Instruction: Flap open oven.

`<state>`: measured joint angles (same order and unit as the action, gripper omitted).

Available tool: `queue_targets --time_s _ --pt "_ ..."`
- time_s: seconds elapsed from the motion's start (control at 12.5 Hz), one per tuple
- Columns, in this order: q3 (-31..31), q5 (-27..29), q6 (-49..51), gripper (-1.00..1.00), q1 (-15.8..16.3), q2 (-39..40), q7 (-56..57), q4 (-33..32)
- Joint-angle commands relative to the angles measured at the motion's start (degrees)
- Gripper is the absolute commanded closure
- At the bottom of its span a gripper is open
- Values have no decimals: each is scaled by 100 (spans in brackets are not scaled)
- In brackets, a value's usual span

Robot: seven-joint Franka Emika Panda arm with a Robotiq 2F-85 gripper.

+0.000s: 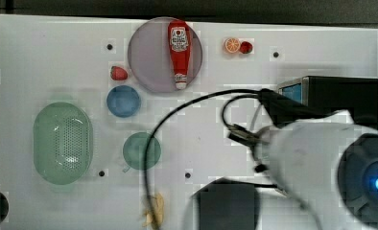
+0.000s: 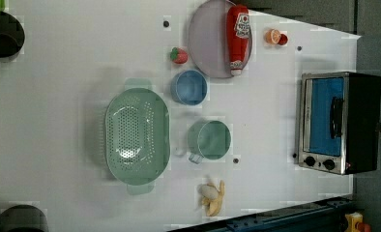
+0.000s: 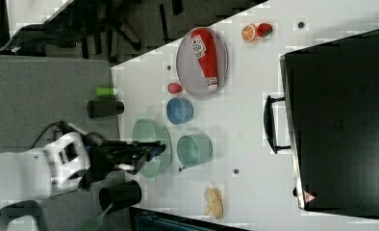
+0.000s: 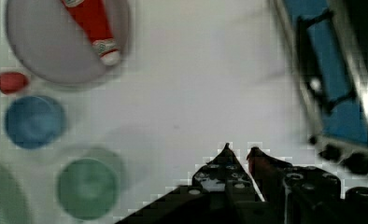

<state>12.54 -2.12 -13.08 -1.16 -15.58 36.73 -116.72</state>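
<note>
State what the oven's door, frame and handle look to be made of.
Oven: door looks like glass, a smooth blue-tinted pane. Frame looks like brushed or polished metal, silver with bright highlights. Handle is a dark matte bar, plastic or coated metal; the look leaves that open.

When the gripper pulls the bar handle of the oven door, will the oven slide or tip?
The oven looks large and boxy with a broad base, so tipping seems unlikely. It sits on a smooth white table, so it may slide somewhat. Its handle looks rigid.
</note>
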Motion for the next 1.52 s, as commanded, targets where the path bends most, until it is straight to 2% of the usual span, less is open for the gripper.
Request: queue_targets --time_s 0.08,0.4,0.72,1.04,1.52 --pt "366 -216 -469 65 -116 255 1627 -83" --pt "866 -308 -865 65 -126 733 1888 -105" --pt "1184 -307 -1804 65 -131 1230 3162 -447" --pt "1354 -291 -2819 65 -150 1747 3169 -780" --pt "1378 -283 -3278 65 -159 2409 3156 -831"
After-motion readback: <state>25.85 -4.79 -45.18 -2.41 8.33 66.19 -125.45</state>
